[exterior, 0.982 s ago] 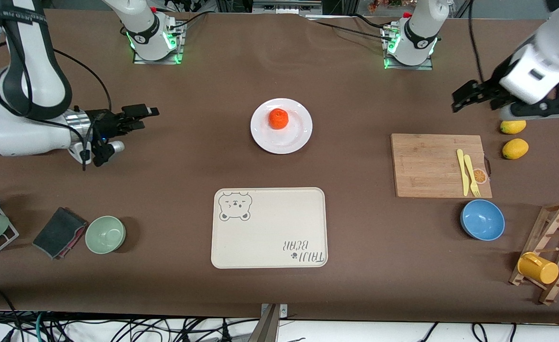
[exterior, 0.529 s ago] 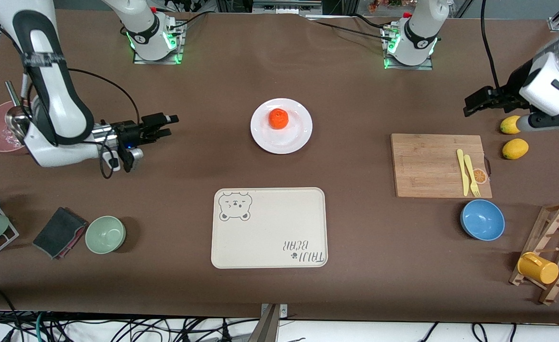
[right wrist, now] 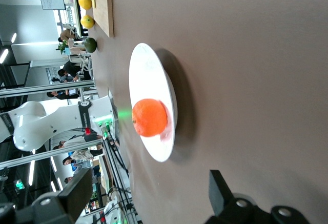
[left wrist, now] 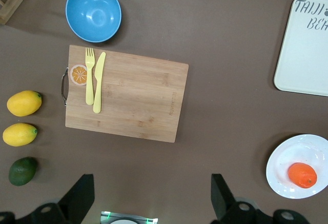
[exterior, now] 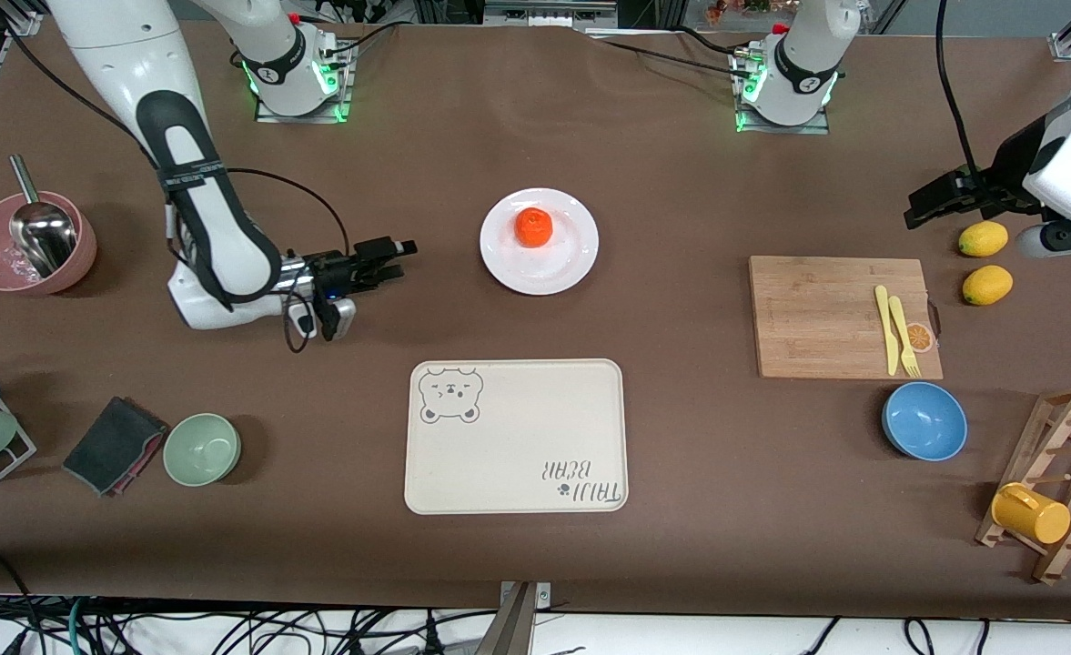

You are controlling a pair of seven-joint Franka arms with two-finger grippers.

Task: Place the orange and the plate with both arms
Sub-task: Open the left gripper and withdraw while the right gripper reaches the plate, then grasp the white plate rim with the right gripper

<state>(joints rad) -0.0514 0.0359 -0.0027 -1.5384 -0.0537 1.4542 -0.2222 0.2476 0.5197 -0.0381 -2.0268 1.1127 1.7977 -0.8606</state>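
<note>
The orange sits on the white plate in the middle of the table, between the two arm bases and the cream tray. My right gripper is open and empty, low over the table beside the plate, toward the right arm's end, pointing at it. In the right wrist view, the orange and plate lie ahead of the open gripper. My left gripper is open and empty, high over the table beside the lemons. In the left wrist view, that gripper looks down on the cutting board and lemons, with the plate and orange at the right edge.
A cream bear tray lies nearer the camera than the plate. A cutting board with yellow cutlery, two lemons, a blue bowl and a mug rack are at the left arm's end. A green bowl and pink bowl are at the right arm's end.
My right arm has swung in from its end of the table, bringing its gripper close to the plate. My left gripper has drifted outward toward its end of the table.
</note>
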